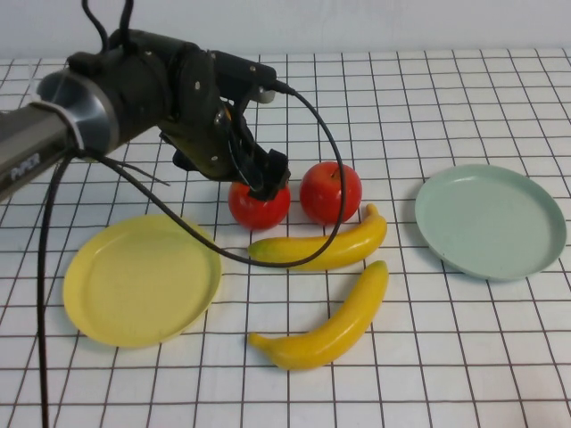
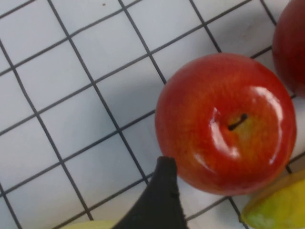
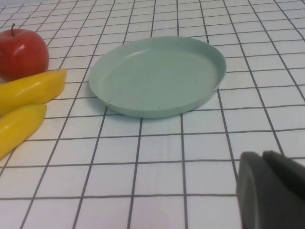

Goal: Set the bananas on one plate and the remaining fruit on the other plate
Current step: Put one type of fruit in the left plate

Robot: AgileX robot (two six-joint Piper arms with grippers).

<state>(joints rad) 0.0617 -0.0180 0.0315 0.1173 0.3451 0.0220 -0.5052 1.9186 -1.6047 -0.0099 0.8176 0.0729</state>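
On the white gridded desk, the left claw hangs directly over the left apple, its dark tips right at the top of the fruit. Its wrist view looks straight down on that apple, stem up, with one black finger showing beside the fruit and apart from it; the claw stands spread wide and has hold of nothing. The right apple sits just beside the left one, and its edge shows at the corner of the left wrist view. Just in front of the apples lies the upper banana, its tip near the right apple, and the lower banana lies nearer the robot, curving from the middle of the desk toward the upper one's far end. The yellow plate sits on the left, near the left apple and close to the upper banana's end, with nothing on it. The green plate sits on the right, apart from the fruit, also bare. The right claw is out of the high view; its wrist view shows its dark tip low over the desk, pressed shut and holding nothing, with the green plate ahead of it and both bananas and an apple beyond the plate's side.
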